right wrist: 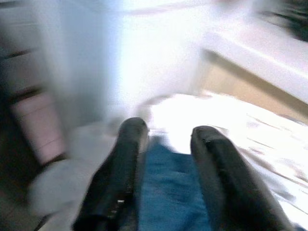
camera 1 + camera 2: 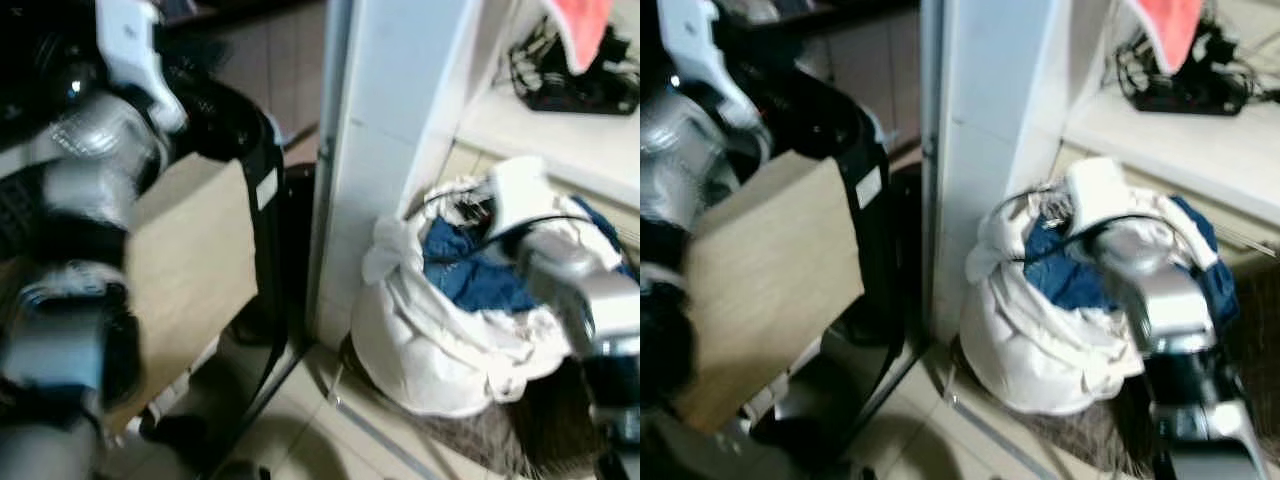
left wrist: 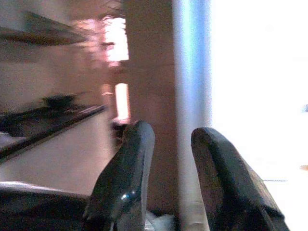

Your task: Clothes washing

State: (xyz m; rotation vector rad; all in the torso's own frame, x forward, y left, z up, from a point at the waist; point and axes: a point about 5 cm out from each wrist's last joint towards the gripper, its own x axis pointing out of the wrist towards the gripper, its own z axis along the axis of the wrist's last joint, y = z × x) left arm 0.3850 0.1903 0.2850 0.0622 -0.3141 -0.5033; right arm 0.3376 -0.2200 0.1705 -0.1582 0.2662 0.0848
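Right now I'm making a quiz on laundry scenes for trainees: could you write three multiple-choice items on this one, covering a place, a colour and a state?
1. Where does the laundry bag sit?
A. on the brown cloth beside the white pillar
B. on the shelf
C. on the wooden board

2. What colour is the garment at the bag's mouth?
A. red
B. blue
C. green

3. How do the right gripper's jaws stand?
A. shut on the garment
B. open, over the blue cloth
C. shut on the bag's rim

Answers:
1 A: the head views show the bag on the brown cloth beside the pillar.
2 B: blue cloth lies inside the white bag.
3 B: the right wrist view shows a gap between the fingers, with blue cloth beyond it.
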